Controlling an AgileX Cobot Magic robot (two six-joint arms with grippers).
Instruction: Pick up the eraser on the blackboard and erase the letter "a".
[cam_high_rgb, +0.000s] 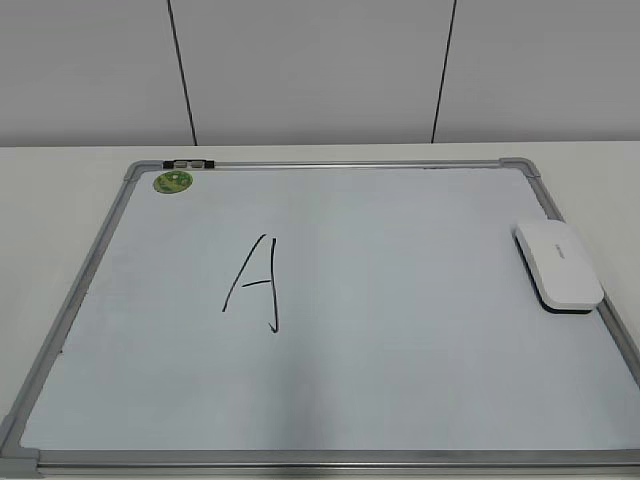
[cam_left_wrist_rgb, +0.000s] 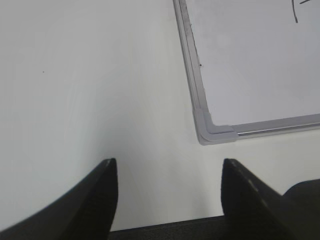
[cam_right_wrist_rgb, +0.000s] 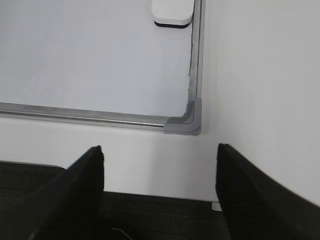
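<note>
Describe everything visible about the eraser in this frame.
The eraser is a white rounded-rectangular block that looks like smooth plastic, with small grey lettering on top and a dark pad showing under its near edge. It lies flat, pad down, at the right edge of the blackboard, beside or partly over the grey frame, its long side running roughly along that frame. Nothing grips or touches it other than the board; neither end effector is near it. The right wrist view shows only its near end.

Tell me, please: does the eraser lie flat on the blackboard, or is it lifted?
Flat. The eraser rests pad-down on the blackboard, by its right frame edge. No gripper is near it; both are open over the table.
</note>
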